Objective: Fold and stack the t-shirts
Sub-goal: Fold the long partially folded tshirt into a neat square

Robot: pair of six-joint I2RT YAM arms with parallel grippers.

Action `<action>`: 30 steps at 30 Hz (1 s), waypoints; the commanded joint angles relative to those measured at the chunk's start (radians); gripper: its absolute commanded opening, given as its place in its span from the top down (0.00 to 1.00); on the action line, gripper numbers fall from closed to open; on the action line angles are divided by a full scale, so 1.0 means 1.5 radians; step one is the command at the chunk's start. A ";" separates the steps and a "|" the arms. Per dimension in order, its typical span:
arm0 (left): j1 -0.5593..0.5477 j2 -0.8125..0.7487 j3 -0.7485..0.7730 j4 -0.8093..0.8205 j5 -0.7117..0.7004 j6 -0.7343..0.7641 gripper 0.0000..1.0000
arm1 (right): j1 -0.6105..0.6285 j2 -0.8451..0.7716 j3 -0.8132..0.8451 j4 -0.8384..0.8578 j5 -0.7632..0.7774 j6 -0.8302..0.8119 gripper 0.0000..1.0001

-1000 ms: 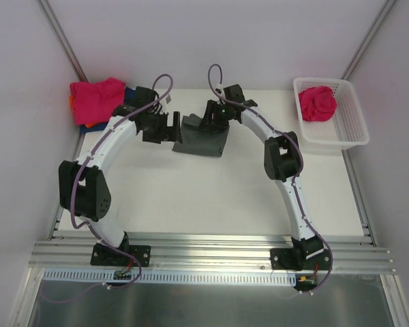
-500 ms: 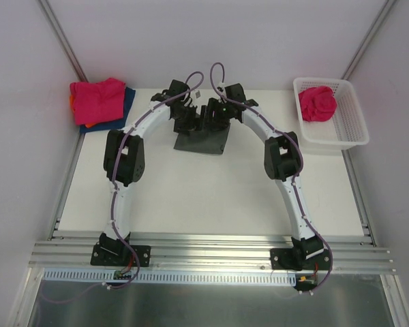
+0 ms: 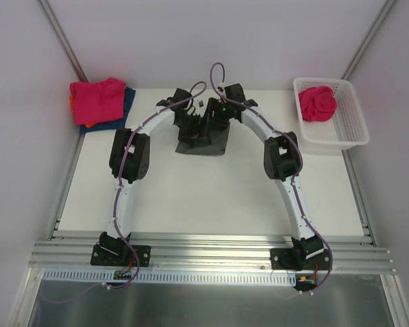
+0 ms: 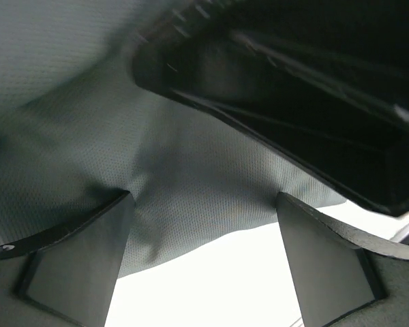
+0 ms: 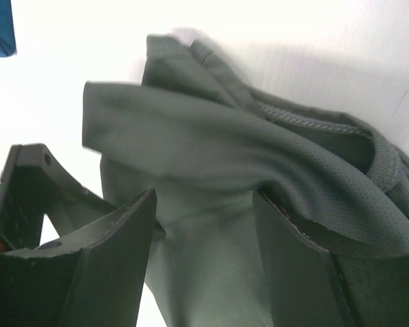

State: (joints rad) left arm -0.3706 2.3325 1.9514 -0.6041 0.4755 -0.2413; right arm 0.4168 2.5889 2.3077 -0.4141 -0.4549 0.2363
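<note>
Folding the grey shirt (image 3: 215, 144), mid-step. It lies at the back centre of the table (image 3: 191, 197), partly folded, with one end bunched in loose ridges (right wrist view). Both arms meet over its far edge, their grippers close beside each other.

- Left gripper (image 4: 203, 204): fingers wide, grey cloth spanning the gap beneath, nothing pinched.
- Right gripper (image 5: 204, 197): also wide, cloth under and between the fingers, not clamped as far as shows.
- Pile (image 3: 99, 102) of folded shirts in the back left corner: pink on top, blue and orange under.
- One crumpled pink shirt (image 3: 317, 103) sits in the basket (image 3: 354, 133) at right, well apart.

Judgement: this is the grasp stage of a fold, likely a late one. Both grippers are already down at the cloth, and the left one opens wider next. They then lift and carry together so the fold lands square. Risk: catching only the top layer.
</note>
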 commanded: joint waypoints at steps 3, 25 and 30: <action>-0.017 -0.039 -0.057 -0.011 0.034 -0.013 0.14 | -0.003 0.017 0.055 0.016 0.038 0.006 0.37; -0.044 -0.314 -0.186 -0.021 -0.060 0.017 0.12 | -0.005 -0.146 0.025 0.017 0.019 0.017 0.36; -0.044 -0.335 -0.139 -0.029 -0.093 0.044 0.09 | -0.013 -0.237 -0.078 0.009 0.005 0.022 0.36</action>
State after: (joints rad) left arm -0.4328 1.8805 1.6817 -0.6350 0.3939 -0.2188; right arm 0.4103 2.4042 2.2356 -0.4156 -0.4137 0.2543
